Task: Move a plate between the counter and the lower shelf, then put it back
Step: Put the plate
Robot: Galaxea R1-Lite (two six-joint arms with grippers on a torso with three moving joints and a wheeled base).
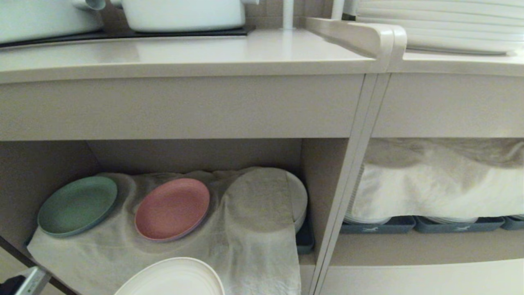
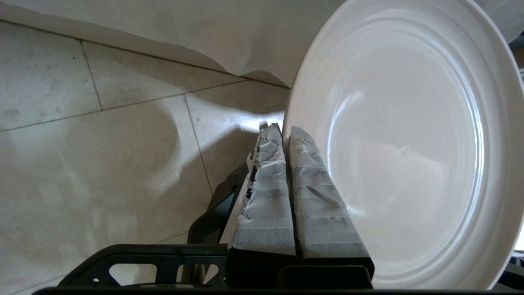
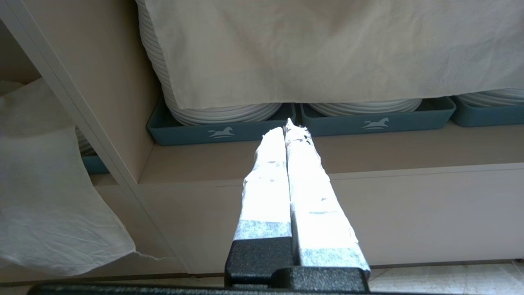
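A round cream plate (image 2: 409, 155) with a low raised rim was clamped at its edge in the left gripper (image 2: 282, 131), whose two tape-wrapped fingers (image 2: 266, 196) pressed tight together on the rim. In the head view the plate (image 1: 174, 278) showed at the bottom of the scene, in front of and below the lower shelf (image 1: 196, 155), resting on neither shelf nor counter. The left wrist view showed it held out over a tiled floor (image 2: 102, 143), its face turned to the camera.

Behind the plate, a whitish cloth (image 1: 245, 229) lined the shelf and hung over its front edge. A green plate (image 1: 77, 205) and a pink plate (image 1: 172, 208) leaned side by side on the cloth, the green one farther left. To the right of the pink one, the cloth draped over a stack of pale plates (image 1: 301, 200) sitting in a dark blue-grey tray (image 1: 305, 239).

Above the shelf ran the beige counter (image 1: 204, 53), with a white pot (image 1: 184, 14) on a black hob panel (image 1: 123, 33) at the back.

The right gripper (image 3: 288, 127) hung idle with its taped fingers (image 3: 266, 180) closed on nothing, pointed at the neighbouring recess on the right. There, more blue trays (image 3: 221, 133) held stacks of white plates (image 3: 229, 112) under another cloth (image 3: 327, 49).
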